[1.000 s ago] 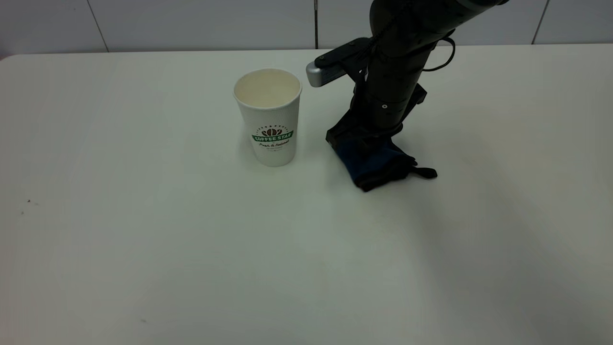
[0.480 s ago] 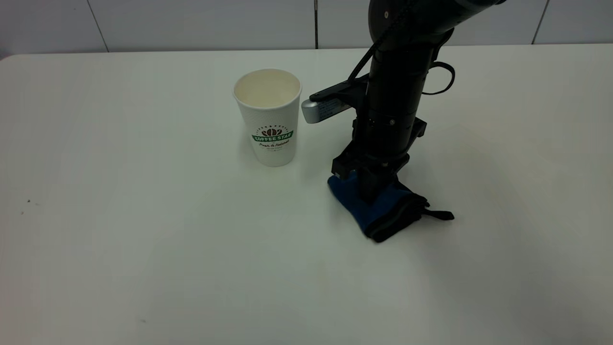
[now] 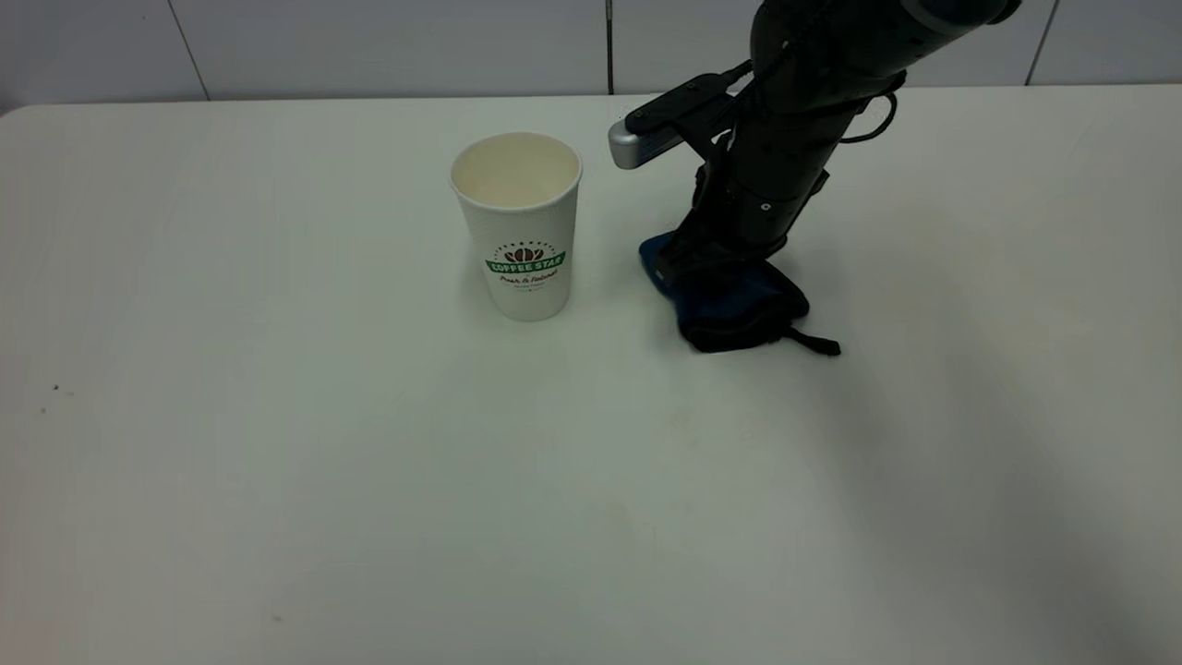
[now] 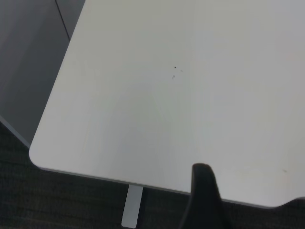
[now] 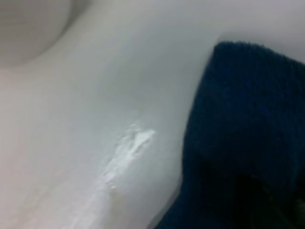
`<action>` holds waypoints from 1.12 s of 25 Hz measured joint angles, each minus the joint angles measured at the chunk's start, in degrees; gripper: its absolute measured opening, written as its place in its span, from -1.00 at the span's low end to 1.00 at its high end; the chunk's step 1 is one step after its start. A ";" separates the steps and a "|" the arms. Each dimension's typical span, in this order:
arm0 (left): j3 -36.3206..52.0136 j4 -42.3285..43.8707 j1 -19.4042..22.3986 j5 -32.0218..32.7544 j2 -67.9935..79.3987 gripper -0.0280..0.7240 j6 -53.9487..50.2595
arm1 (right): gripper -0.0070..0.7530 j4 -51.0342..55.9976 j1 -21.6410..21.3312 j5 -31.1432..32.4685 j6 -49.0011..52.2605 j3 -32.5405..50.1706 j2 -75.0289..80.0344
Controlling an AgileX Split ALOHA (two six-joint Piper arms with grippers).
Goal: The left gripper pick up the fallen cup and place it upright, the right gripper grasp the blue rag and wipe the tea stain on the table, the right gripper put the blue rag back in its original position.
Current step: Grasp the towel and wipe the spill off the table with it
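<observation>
Since half a second ago the blue rag [image 3: 729, 296] has been dragged back across the table [image 3: 277, 462], away from the near side and toward the wall, and now lies bunched just beside the upright paper coffee cup [image 3: 519, 226], to its right in the exterior view. It is pinned under the right gripper [image 3: 711, 268], whose fingers appear clamped on the cloth, though the fingertips themselves are hidden by the arm. The left gripper [image 4: 205, 200] is parked off the table's left corner; one dark finger is shown in its wrist view, and it is open.

The chief risk is judged to be the cup: it stands close to the wiping path, and a stroke drifting leftward, or the wrist camera housing [image 3: 646, 139] swinging over, could knock it down again. A loose strap [image 3: 813, 344] trailing from the rag could also snag or smear. A wet streak [image 5: 128, 152] is seen beside the rag in the right wrist view, so liquid may merely be spread rather than lifted.

The table is a smooth, pale, matte surface with a few dark specks [image 3: 55, 390] near its left edge. A tiled wall [image 3: 369, 46] is seen behind it.
</observation>
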 joint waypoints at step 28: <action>0.00 0.00 0.00 0.00 0.00 0.56 0.00 | 0.42 -6.46 -16.30 28.19 16.44 0.00 -12.44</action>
